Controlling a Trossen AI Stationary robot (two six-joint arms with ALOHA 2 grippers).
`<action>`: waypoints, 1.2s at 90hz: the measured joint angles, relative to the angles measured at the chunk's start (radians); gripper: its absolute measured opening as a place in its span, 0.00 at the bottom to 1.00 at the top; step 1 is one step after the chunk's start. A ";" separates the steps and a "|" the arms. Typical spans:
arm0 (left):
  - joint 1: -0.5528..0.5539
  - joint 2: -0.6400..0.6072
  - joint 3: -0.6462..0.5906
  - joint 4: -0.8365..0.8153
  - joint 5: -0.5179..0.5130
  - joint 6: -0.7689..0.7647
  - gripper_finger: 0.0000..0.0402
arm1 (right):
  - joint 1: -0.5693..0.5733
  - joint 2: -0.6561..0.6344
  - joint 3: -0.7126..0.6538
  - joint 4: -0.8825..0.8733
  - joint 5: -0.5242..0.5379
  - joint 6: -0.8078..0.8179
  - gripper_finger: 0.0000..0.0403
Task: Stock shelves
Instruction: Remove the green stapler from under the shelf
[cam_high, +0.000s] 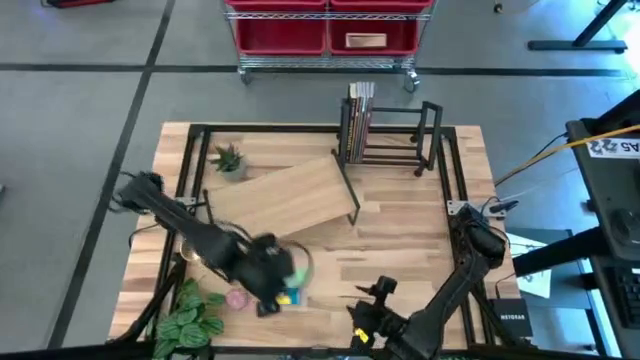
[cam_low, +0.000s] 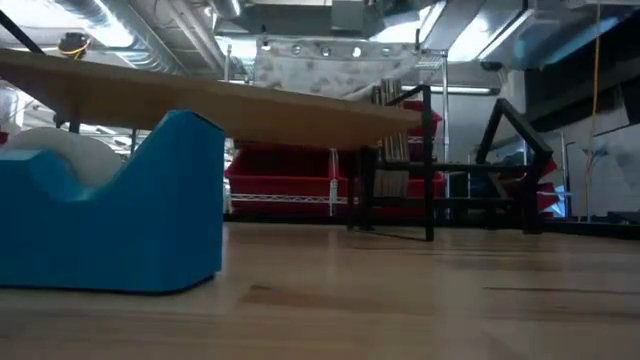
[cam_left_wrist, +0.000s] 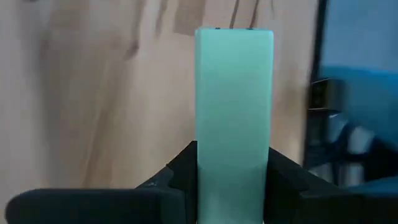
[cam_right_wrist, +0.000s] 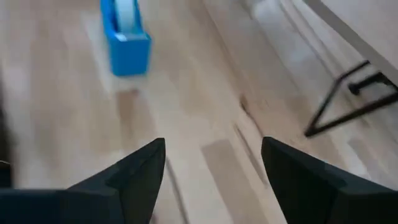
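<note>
A light wood-topped shelf stands mid-table on black legs. The black book rack stands at the far right with several books upright in it. My left gripper is near the front edge, shut on a mint-green block. A blue tape dispenser sits on the table right beside it. My right gripper waits open and empty near the front edge, to the dispenser's right. My left gripper pinches the mint-green block between its two fingers, on the two long sides at its near end. The fingers slant down toward the table top and lie along the block, which sticks out past them. Whether its far end touches the table cannot be told.
A small potted plant stands at the shelf's far left corner. A leafy plant and a pink object lie at the front left. A wheeled cart with red bins stands beyond the table's far edge.
</note>
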 joint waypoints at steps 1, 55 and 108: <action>0.002 0.013 0.000 0.012 -0.001 0.011 0.23 | 0.002 0.000 0.000 0.007 0.000 0.000 0.63; 0.230 0.271 0.003 0.024 -0.002 0.224 0.25 | 0.028 0.000 0.000 0.080 -0.033 -0.005 0.63; 0.139 0.275 0.001 0.022 -0.023 0.192 0.27 | 0.028 0.000 0.000 0.114 -0.019 -0.004 0.63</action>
